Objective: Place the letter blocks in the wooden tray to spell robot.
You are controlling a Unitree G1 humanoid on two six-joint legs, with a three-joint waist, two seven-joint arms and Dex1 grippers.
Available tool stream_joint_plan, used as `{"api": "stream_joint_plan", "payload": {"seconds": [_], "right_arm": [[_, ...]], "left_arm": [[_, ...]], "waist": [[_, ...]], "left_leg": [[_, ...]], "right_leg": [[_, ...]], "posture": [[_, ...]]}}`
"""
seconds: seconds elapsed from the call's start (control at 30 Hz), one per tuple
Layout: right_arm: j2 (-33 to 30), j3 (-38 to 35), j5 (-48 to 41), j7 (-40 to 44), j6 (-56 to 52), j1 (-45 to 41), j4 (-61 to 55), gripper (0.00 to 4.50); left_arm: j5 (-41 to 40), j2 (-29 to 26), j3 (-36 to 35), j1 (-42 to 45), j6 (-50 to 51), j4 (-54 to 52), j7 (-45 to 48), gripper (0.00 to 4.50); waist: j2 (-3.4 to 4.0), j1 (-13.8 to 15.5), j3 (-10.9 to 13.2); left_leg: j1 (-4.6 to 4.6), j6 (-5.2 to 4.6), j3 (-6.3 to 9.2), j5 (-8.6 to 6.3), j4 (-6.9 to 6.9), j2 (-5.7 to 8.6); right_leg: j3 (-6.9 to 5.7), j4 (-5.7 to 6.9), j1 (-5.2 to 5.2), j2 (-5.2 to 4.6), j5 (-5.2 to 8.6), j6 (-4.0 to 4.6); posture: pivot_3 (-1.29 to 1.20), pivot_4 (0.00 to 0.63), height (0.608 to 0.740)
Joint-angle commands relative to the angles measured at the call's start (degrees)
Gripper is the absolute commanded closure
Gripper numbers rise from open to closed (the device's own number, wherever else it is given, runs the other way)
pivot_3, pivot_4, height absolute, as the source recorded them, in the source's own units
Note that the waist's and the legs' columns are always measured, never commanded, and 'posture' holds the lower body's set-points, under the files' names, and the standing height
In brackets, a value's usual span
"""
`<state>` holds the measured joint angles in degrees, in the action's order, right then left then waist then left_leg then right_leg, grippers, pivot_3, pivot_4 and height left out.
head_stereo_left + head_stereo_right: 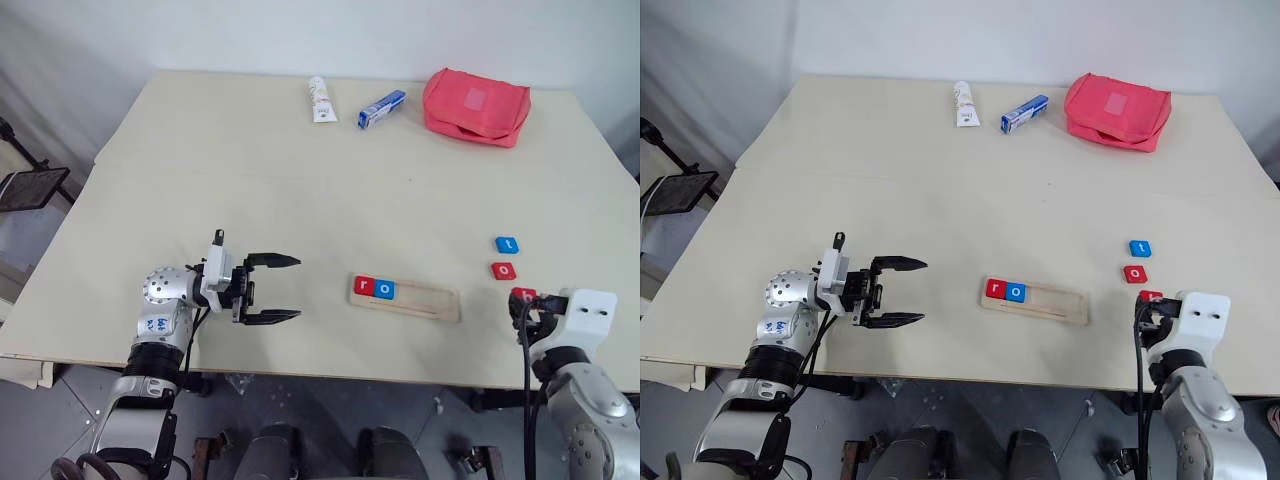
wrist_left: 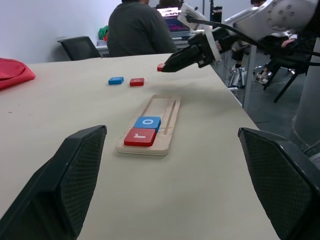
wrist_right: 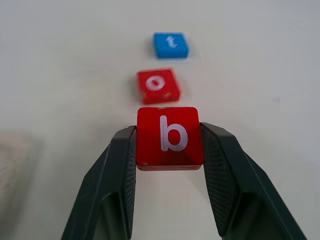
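Your right gripper (image 3: 169,145) pinches the red "b" block (image 3: 169,135) near the table's (image 1: 250,170) front right edge; your left gripper (image 1: 285,288) gapes empty beside the wooden tray (image 1: 425,300), which holds "r" (image 1: 363,287) and "o" (image 1: 384,290).

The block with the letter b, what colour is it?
Red, with a white letter. The b block shows best in the right wrist view.
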<state>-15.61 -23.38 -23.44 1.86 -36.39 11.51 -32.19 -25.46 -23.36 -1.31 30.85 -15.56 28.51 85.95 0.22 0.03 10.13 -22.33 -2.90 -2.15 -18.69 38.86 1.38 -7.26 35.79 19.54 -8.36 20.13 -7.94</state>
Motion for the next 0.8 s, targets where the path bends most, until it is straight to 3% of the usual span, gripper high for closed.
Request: {"api": "stream_joint_plan", "payload": {"seconds": [0.03,0.37,0.67,0.8], "right_arm": [[0.80,0.02,0.47,-0.60,0.51,0.19,-1.67,3.04],[1.55,0.97,1.30,0.07,1.93,-1.83,1.92,3.04],[-0.73,0.40,1.17,3.02,2.02,-2.24,1.58,0.03],[-5.00,0.71,0.17,8.08,1.25,-0.72,0.05,0.03]], "left_arm": [[-0.77,0.06,0.00,-0.30,-0.17,-2.01,1.21,0.00],[-0.75,0.71,0.33,-6.66,2.17,-12.42,-4.74,0.00],[-0.15,1.66,0.83,-8.90,2.49,-15.12,-8.38,0.00],[-0.02,1.76,1.02,-8.43,2.06,-14.36,-8.50,0.00]], "waist": [[0.00,-0.04,0.00],[0.01,-0.07,0.00],[0.01,0.03,0.00],[0.01,-0.01,0.00]], "left_leg": [[0.00,0.00,0.00,0.00,-0.01,0.00],[0.03,0.00,-0.01,0.00,-0.02,0.00],[0.05,0.00,-0.01,0.00,-0.04,0.01],[0.05,-0.01,-0.02,-0.01,-0.04,0.03]], "right_leg": [[0.01,0.00,0.01,0.00,0.00,0.00],[0.11,0.02,0.01,0.01,0.00,0.00],[0.30,0.04,0.01,0.04,0.00,0.00],[0.33,0.03,0.01,0.04,0.00,0.00]], "posture": [[0.00,0.150,0.740],[0.00,0.150,0.740],[0.00,0.150,0.740],[0.00,0.150,0.740]]}}
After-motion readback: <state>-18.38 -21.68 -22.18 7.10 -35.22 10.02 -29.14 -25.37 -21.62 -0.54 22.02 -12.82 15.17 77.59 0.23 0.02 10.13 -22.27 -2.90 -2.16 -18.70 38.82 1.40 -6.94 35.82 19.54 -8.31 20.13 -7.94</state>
